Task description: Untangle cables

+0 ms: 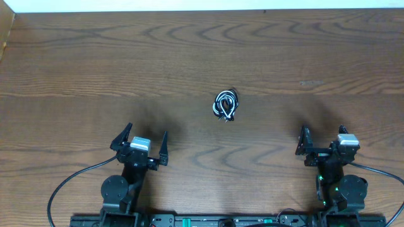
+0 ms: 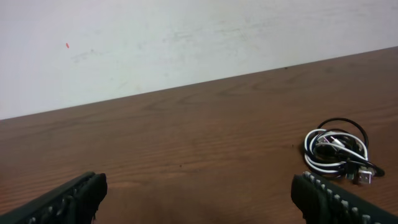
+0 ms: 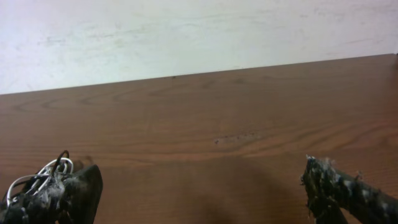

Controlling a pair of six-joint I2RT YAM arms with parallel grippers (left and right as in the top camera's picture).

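The cables (image 1: 225,104) lie as one small coil of thin black and white cords near the middle of the wooden table. The coil also shows at the right of the left wrist view (image 2: 336,150), with small plug ends at its lower right. In the right wrist view the coil (image 3: 37,180) shows at the far left, partly behind my left finger. My left gripper (image 1: 141,142) is open and empty, near the front left, well short of the coil. My right gripper (image 1: 323,140) is open and empty, near the front right.
The wooden table (image 1: 126,63) stretches to a white wall at the back (image 2: 186,37). Thick black arm cables (image 1: 63,189) run along the front edge by both arm bases.
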